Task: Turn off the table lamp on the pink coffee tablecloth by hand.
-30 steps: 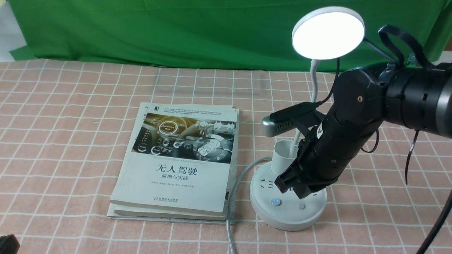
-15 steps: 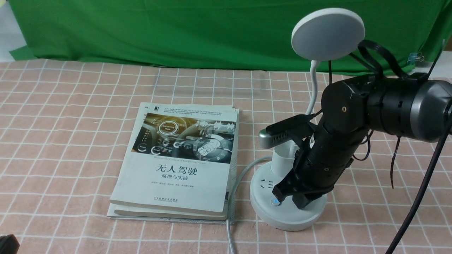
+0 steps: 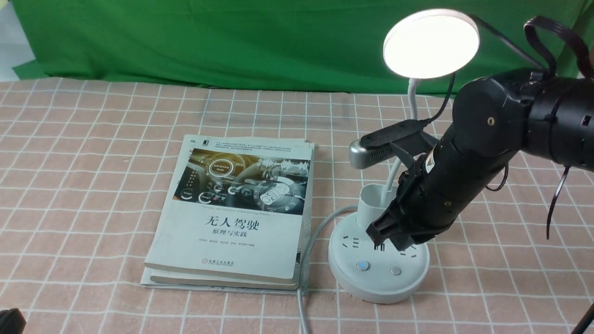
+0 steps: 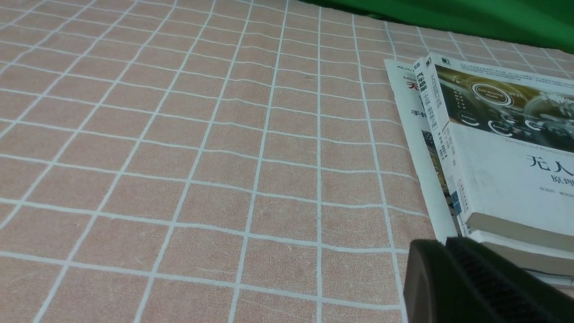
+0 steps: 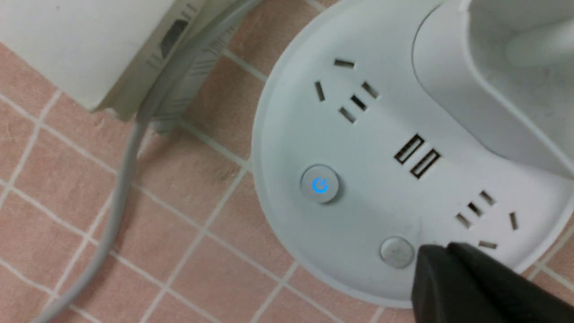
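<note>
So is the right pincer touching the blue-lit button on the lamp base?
Apart. The right wrist view shows the blue-lit button uncovered, with bare base between it and the right pincer.

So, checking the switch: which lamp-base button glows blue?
The button with the power symbol, on the book side; the plain grey button is unlit.

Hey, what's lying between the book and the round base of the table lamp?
Just the grey cord of the table lamp, lying on the pink coffee tablecloth close alongside the book. Front and right wrist views show it.
</note>
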You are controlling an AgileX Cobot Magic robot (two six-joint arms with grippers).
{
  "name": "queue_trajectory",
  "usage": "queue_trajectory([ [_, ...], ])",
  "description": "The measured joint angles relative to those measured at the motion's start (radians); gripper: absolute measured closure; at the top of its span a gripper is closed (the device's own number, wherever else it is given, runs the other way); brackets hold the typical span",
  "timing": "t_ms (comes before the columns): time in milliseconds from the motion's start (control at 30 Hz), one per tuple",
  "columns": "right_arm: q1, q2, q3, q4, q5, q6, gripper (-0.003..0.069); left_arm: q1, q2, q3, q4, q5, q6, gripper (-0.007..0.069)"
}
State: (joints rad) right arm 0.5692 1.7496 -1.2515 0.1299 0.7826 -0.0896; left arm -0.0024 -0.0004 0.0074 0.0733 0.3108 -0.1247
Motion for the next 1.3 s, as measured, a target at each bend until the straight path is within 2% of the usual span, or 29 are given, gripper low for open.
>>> queue_trajectory([
  [300,0.009,0.121,-0.001,-0.004,-0.008,0.0,0.0595,0.0,0.0,0.0,0.0,0.0,0.0,0.0618],
  [600,0.009,0.098,0.0,-0.004,-0.011,0.0,0.0593,0.0,0.0,0.0,0.0,0.0,0.0,0.0618],
  [833,0.009,-0.056,0.03,-0.004,0.009,0.031,0.0592,0.0,0.0,0.0,0.0,0.0,0.0,0.0618],
  [1100,0.009,-0.347,0.265,-0.004,0.01,0.046,0.0592,0.0,0.0,0.0,0.0,0.0,0.0,0.0618],
  [1300,0.009,-0.506,0.34,0.001,0.057,0.046,0.058,0.0,0.0,0.0,0.0,0.0,0.0,0.0618],
])
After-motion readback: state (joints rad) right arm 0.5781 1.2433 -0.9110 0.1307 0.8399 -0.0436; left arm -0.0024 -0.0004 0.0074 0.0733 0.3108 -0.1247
